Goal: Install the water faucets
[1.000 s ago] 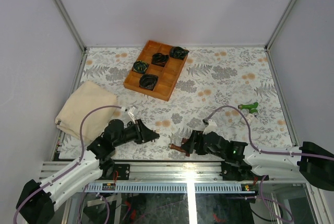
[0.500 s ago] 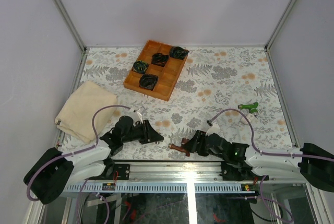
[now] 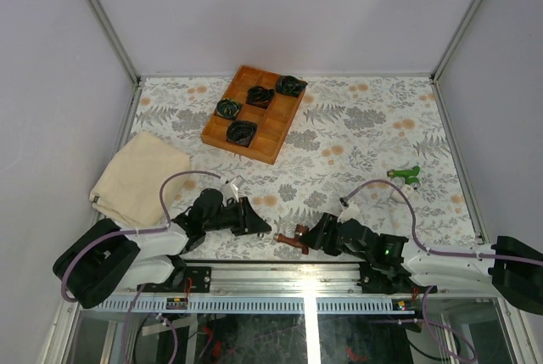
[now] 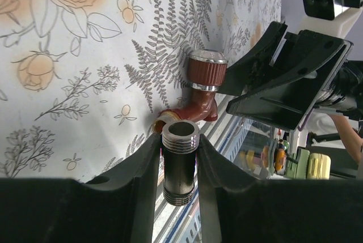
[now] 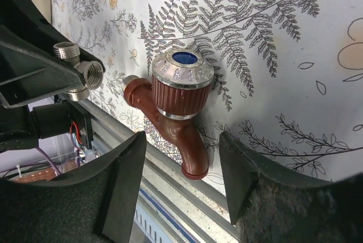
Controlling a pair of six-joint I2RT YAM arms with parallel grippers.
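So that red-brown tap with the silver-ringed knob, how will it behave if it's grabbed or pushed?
The red-brown tap looks like moulded plastic, probably stiff and light. Its branching shape should stop it rolling, though a push may spin it. The glossy surface might slip.

The left gripper (image 3: 264,227), with the silver fitting (image 4: 180,166) clamped in it, has been carried rightward, closer to the red-brown faucet (image 3: 293,240), and its arm has been folded lower. The right gripper (image 3: 311,235) has been shifted slightly rightward.
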